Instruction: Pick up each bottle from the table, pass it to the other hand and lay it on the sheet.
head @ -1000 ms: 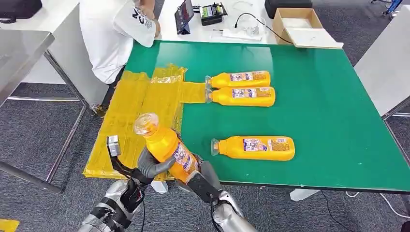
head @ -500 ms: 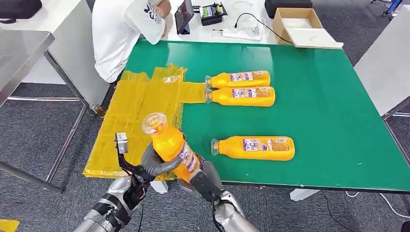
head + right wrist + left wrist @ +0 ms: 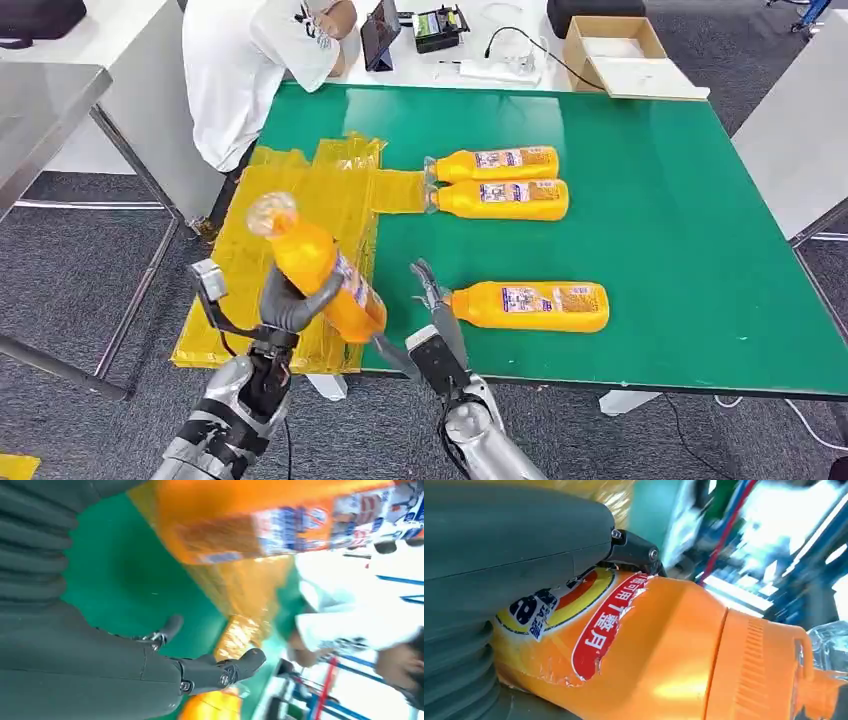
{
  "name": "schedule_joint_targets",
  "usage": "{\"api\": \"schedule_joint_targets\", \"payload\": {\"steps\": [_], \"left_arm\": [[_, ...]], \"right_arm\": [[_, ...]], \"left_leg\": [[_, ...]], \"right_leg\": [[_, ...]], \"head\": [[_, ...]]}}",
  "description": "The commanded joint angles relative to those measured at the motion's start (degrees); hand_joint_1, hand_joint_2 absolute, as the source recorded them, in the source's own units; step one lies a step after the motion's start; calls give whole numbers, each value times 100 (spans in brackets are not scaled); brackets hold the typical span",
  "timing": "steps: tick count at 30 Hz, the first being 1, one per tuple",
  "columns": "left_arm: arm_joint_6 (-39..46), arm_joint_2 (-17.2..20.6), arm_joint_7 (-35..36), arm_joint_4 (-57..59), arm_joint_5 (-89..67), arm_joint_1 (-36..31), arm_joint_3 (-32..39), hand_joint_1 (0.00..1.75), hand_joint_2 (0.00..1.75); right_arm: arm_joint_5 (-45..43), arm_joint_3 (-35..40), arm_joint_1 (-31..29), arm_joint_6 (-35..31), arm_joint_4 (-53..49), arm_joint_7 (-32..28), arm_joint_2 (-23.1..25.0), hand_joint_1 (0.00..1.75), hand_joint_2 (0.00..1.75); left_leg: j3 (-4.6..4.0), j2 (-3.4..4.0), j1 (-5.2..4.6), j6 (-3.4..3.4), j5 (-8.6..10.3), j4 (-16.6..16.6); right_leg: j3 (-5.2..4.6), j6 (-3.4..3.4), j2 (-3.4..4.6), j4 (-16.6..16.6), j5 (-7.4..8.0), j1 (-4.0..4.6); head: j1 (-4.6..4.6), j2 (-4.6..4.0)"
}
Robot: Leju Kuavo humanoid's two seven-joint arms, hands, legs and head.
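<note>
Bottle [image 3: 318,272] sits in your left hand [image 3: 285,303], wrapped around its body, tilted cap-up over the yellow sheet [image 3: 300,225] (handy for laying it down). Your right hand [image 3: 432,310] hangs empty, fingers spread, well above the worktop [image 3: 650,230] edge.

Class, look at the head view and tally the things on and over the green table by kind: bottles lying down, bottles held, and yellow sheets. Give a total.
Bottles lying on the table: 3
Bottles held by the left robot hand: 1
Yellow sheets: 1
Total: 5
</note>
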Motion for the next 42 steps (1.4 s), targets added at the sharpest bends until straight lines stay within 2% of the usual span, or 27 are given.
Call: {"api": "schedule_joint_targets", "payload": {"steps": [1,4,7,9,10,11,12,14,15,20,21,22,25,26,28,32,36,39,42], "left_arm": [[475,-172,-3,-594,94,-611,859,175,175],[522,-170,-32,-619,60,-613,862,175,175],[1054,-102,-390,-811,-520,-634,826,175,175],[2070,-16,-756,-879,-1758,-721,765,175,175],[2533,51,-750,-784,-2464,-797,726,175,175],[3376,187,-801,-519,-3822,-942,601,175,175],[3571,201,-595,-238,-4508,-1067,634,175,175],[3605,239,-533,193,-4965,-1243,606,175,175],[3605,239,-533,193,-4965,-1243,606,175,175],[3605,239,-533,193,-4965,-1243,606,175,175],[3605,239,-533,193,-4965,-1243,606,175,175],[3605,239,-533,193,-4965,-1243,606,175,175],[3605,239,-533,193,-4965,-1243,606,175,175],[3748,271,-378,488,-5561,-1345,514,175,175],[3898,421,3,1452,-6848,-1718,249,175,175],[3810,494,103,3135,-8164,-2437,-176,175,175],[3096,531,222,3942,-8507,-2780,-304,175,175],[2075,662,315,4444,-8592,-2993,-382,175,175],[1768,794,392,4638,-8726,-3027,-479,175,175]], "right_arm": [[-96,-90,289,-38,-1183,6,-265,0,0],[-123,-78,315,-41,-1247,6,-279,0,0],[-431,-86,604,-317,-2128,6,-421,0,0],[-859,-50,885,-740,-3173,6,-557,0,0],[-981,-55,977,-974,-3580,6,-594,0,0],[-1118,-83,1051,-1109,-4084,6,-623,0,0],[-1124,-113,1057,-1279,-4313,6,-602,0,0],[-1154,-165,1038,-1264,-4413,6,-576,0,0],[-1154,-165,1038,-1264,-4413,6,-576,0,0],[-1154,-165,1038,-1264,-4413,6,-576,0,0],[-1154,-165,1038,-1264,-4413,6,-576,0,0],[-1154,-165,1038,-1264,-4413,6,-576,0,0],[-1154,-165,1038,-1264,-4413,6,-576,0,0],[-1113,-127,1026,-1379,-4500,6,-589,0,175],[-1128,-73,976,-1416,-4618,6,-617,0,175],[-904,105,832,-1448,-4634,6,-597,0,175],[-945,188,757,-1382,-4621,6,-548,0,175],[-1004,159,738,-1262,-4528,6,-541,0,175],[-1069,142,726,-1206,-4472,6,-539,0,175]], "left_leg": [[13,-1,2,11,-4,0],[16,-1,0,12,-5,-2],[22,0,0,13,-8,-3],[21,-6,0,14,-8,-1],[2,-7,0,9,-3,3],[15,-9,0,14,-10,5],[22,-8,1,15,-11,3],[30,-8,-1,17,-10,0],[5,-7,-3,8,0,0],[12,2,-2,7,-1,-3],[44,10,-1,17,-6,-13],[17,8,0,8,-2,-5],[27,4,1,10,-5,-7],[17,2,1,7,-2,-4],[19,3,-2,8,-2,-5],[38,-17,-2,11,4,-13],[21,9,-2,7,1,-4],[19,9,0,0,4,-3],[23,16,2,0,3,-3]], "right_leg": [[17,-10,-15,-2,-6,6],[21,-8,-13,-4,-7,4],[28,-9,-13,-5,-9,4],[29,-11,-21,-4,-12,6],[9,-7,-18,2,-8,3],[23,-13,-25,4,-16,5],[31,-14,-26,1,-17,6],[40,-18,-28,1,-17,6],[12,-9,-17,2,-5,0],[14,-7,-6,-4,-1,1],[47,-17,-10,-15,-5,7],[18,-9,-6,-6,0,3],[28,-11,-10,-9,-4,5],[18,-7,-8,-6,-1,4],[21,-7,-8,-5,-2,2],[46,-13,-33,-11,-4,3],[20,-9,-1,-4,3,1],[18,-8,-1,-2,3,3],[20,-9,6,-1,2,5]], "head": [[-2,0],[-2,0],[-2,0],[-2,0],[-2,0],[-2,0],[-2,0],[-2,0],[0,0],[-2,0],[-2,0],[0,0],[0,0],[-2,0],[0,0],[0,0],[-2,0],[0,0],[-2,0]]}}
